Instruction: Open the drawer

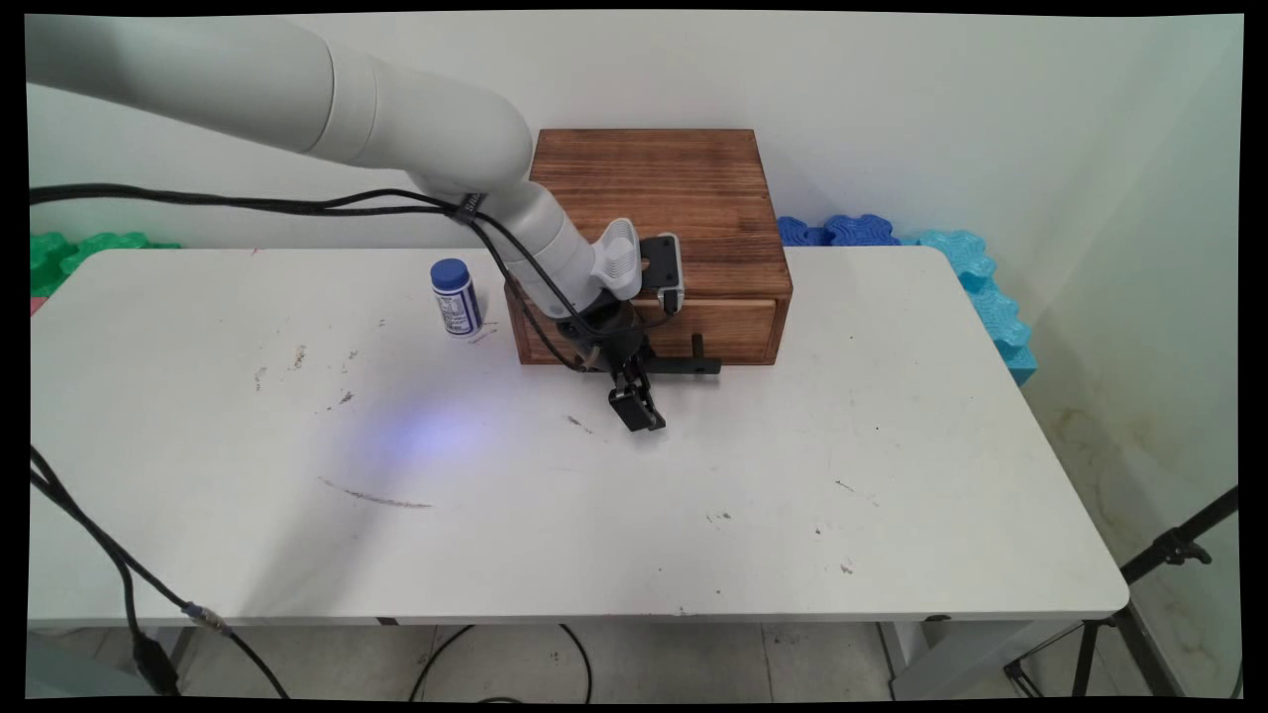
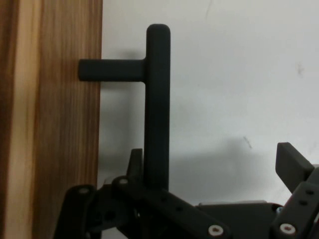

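My black gripper [image 1: 639, 406] hangs low over the table, just in front of a wooden box [image 1: 649, 193], and is open. The box's drawer [image 1: 738, 327] looks shut and carries a black bar handle [image 1: 693, 364]. In the hand view the handle [image 2: 157, 99] runs upright beside the drawer front [image 2: 55, 124]. Its bar stands between the fingers of my gripper [image 2: 212, 157]. The left finger [image 2: 135, 162] sits in the gap behind the bar, close to it. The right finger [image 2: 291, 164] stands far off to the right. Nothing is gripped.
A small white bottle with a blue cap [image 1: 456, 297] stands on the white table [image 1: 634, 515] left of the box. Green foam tiles [image 1: 69, 253] lie at the far left behind the table, blue ones [image 1: 951, 267] at the far right. Black cables hang from the arm.
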